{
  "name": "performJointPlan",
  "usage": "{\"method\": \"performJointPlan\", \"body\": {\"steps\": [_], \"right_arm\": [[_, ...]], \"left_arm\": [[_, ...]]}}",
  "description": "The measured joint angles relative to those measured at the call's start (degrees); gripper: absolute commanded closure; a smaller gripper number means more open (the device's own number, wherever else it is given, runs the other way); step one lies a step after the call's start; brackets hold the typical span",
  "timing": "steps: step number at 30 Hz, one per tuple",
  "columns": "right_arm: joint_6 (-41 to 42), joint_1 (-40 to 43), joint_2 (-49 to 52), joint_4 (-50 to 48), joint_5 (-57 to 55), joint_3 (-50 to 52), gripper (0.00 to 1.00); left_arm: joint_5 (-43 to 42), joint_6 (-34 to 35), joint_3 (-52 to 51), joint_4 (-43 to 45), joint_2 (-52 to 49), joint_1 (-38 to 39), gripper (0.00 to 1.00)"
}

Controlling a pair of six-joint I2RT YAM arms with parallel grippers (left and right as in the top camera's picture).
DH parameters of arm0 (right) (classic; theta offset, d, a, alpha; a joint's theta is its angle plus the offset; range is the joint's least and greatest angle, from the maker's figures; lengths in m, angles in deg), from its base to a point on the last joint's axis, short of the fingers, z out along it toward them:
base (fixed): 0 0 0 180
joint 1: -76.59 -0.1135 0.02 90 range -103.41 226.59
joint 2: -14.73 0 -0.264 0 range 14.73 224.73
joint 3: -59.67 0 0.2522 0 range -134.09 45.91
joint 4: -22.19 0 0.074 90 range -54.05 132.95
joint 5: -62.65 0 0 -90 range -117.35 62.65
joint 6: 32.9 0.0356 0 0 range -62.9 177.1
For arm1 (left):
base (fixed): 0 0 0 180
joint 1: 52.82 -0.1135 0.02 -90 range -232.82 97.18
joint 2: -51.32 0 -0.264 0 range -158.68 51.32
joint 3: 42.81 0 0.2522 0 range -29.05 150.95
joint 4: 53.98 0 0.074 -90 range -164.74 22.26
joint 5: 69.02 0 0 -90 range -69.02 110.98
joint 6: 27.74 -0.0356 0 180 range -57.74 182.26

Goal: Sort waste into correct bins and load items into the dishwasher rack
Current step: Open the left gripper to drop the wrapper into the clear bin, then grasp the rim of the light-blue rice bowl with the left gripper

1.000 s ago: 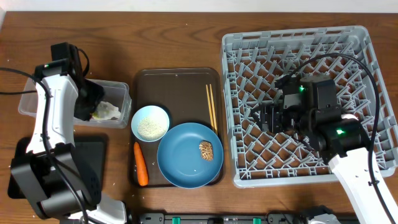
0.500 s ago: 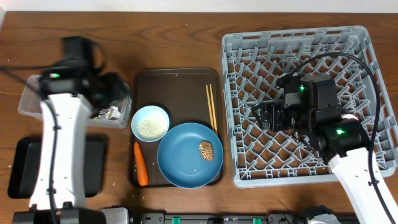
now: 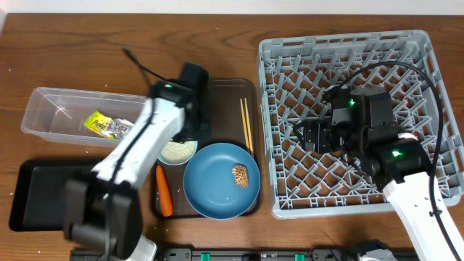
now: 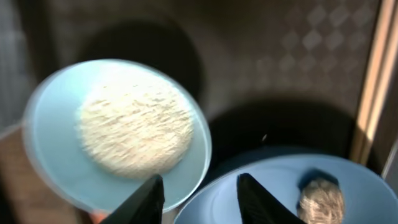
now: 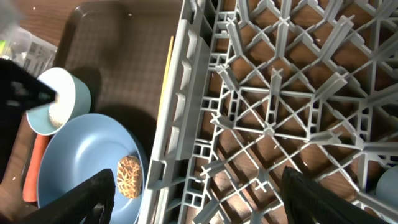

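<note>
My left gripper (image 4: pixel 202 196) is open and empty, low over the rim of the white bowl (image 4: pixel 118 130) of rice grains, where it meets the blue plate (image 4: pixel 280 193). In the overhead view it (image 3: pixel 193 130) hangs over the bowl (image 3: pixel 176 149). The plate (image 3: pixel 221 181) carries the brown lump (image 3: pixel 241 175). The carrot (image 3: pixel 164 192) lies left of the plate and the chopsticks (image 3: pixel 246 123) lie above it. The wrapper (image 3: pixel 98 123) and silver packet lie in the clear tub (image 3: pixel 51 109). My right gripper (image 3: pixel 308 136) is open and empty over the grey rack (image 3: pixel 348 51).
The black tray (image 3: pixel 40 199) lies at the front left. Bowl, plate, carrot and chopsticks all sit on the brown serving tray (image 3: pixel 206 94). A pale blue rounded thing (image 5: pixel 388 186) shows in the rack at the right edge of the right wrist view.
My left arm has swung right from the clear tub to above the bowl on the brown tray. The wrapper and silver packet now lie uncovered in the tub. The right arm has not moved.
</note>
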Motion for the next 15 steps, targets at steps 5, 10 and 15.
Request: {"method": "performJointPlan", "body": {"steps": [5, 10, 15], "right_arm": [[0.0, 0.0, 0.0, -0.2, 0.0, 0.0, 0.19], [0.0, 0.0, 0.0, -0.2, 0.0, 0.0, 0.19], [0.0, 0.0, 0.0, -0.5, 0.0, 0.0, 0.18]], "left_arm": [[0.5, 0.0, 0.0, 1.6, -5.9, 2.3, 0.66], [5.2, 1.2, 0.0, 2.0, -8.8, 2.4, 0.66], [8.5, 1.6, -0.2, 3.7, -8.9, 2.4, 0.67]]}}
